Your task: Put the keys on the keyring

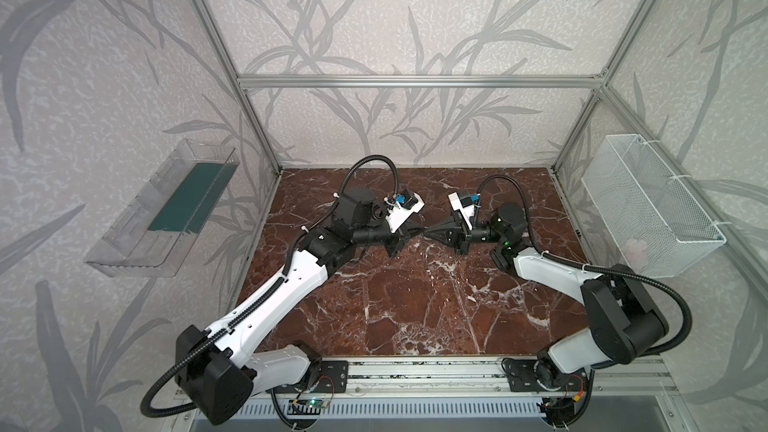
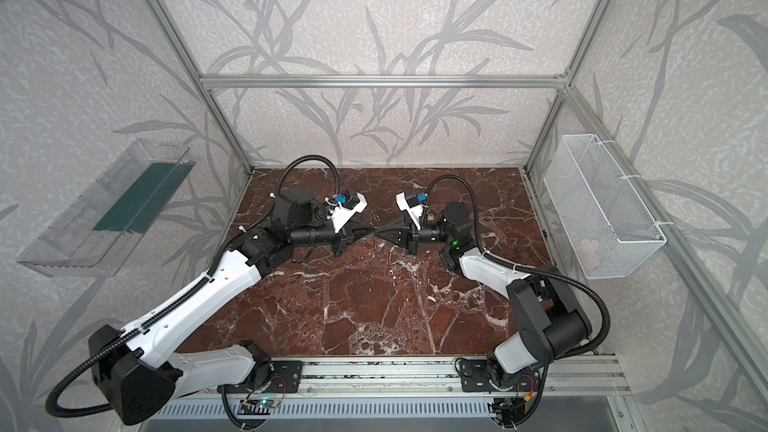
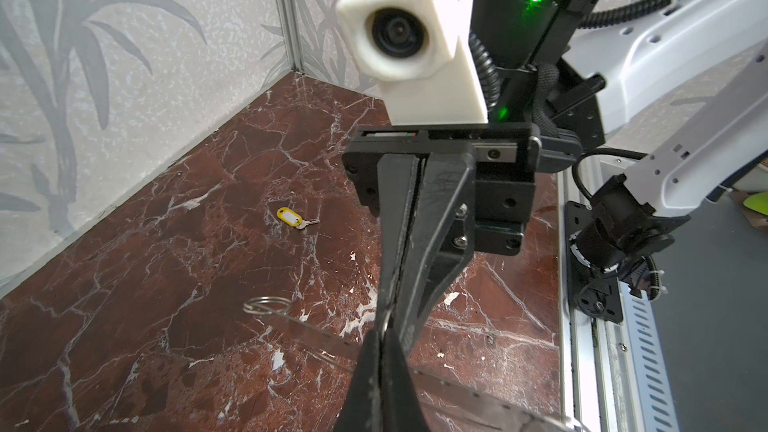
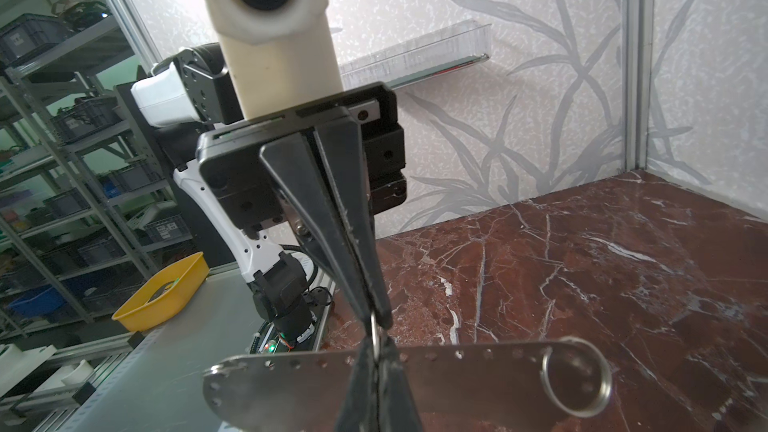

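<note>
Key, small & yellow-tagged, barely shows in top views: mainly left tool (image 1: 419, 234) & right tool (image 1: 430, 235), both closed, tip to tip mid red-marble table (image 1: 415, 309). Left wrist: yellow-tagged key lies apart toward far-right corner. Both wrists: thin bare ring (image 4: 374, 332) edge-on btwn tips; which tool grips it, can't tell. Prob. best: steady ring, feed key slowly.

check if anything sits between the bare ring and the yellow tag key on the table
Nothing visible does. In the left wrist view the yellow tag key lies on the marble table, apart from the bare ring; only bare tabletop lies between them.
</note>
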